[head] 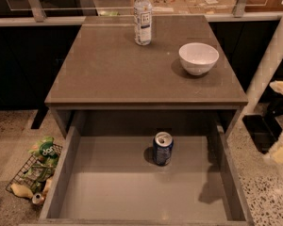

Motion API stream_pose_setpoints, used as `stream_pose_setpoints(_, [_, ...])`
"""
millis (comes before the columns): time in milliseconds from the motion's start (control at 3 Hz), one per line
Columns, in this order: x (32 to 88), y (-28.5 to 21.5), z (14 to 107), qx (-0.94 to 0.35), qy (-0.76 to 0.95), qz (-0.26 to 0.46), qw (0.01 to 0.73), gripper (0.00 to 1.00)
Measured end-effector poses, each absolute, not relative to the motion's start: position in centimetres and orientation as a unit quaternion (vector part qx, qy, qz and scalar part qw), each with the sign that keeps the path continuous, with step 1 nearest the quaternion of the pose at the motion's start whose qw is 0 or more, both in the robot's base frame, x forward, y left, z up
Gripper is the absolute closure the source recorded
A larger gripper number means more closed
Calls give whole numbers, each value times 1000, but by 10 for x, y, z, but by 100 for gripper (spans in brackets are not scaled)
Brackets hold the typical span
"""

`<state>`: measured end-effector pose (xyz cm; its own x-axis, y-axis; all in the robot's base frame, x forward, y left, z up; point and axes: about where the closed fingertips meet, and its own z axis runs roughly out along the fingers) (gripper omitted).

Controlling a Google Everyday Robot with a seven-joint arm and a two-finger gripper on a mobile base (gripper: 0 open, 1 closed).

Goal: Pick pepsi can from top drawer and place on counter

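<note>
The pepsi can (162,148) is a small dark blue can with a silver top. It stands upright in the open top drawer (108,192), near the back and a little right of the middle. The grey-brown counter (108,65) lies above the drawer. My gripper (281,126) shows as cream-coloured parts at the right edge of the view. It is outside the drawer's right wall, apart from the can and holding nothing I can see. A white post (273,55) slants up along the right edge.
A clear water bottle (142,17) stands at the counter's back. A white bowl (198,58) sits at its right side. A wire basket with green snack bags (40,166) lies on the speckled floor left of the drawer. Dark cabinets stand behind.
</note>
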<state>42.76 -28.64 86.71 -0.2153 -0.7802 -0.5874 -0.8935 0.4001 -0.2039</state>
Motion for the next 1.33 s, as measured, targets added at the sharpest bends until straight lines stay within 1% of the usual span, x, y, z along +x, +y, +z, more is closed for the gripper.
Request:
stream_pose_setpoints(333, [416, -295, 831, -509, 754, 140, 391, 0])
stream_pose_setpoints(667, [410, -295, 813, -487, 729, 170, 450, 0])
stream_pose_setpoints(1000, [409, -289, 801, -481, 705, 190, 486, 0])
stream_pose_setpoints(1333, [409, -289, 801, -481, 705, 190, 486, 0])
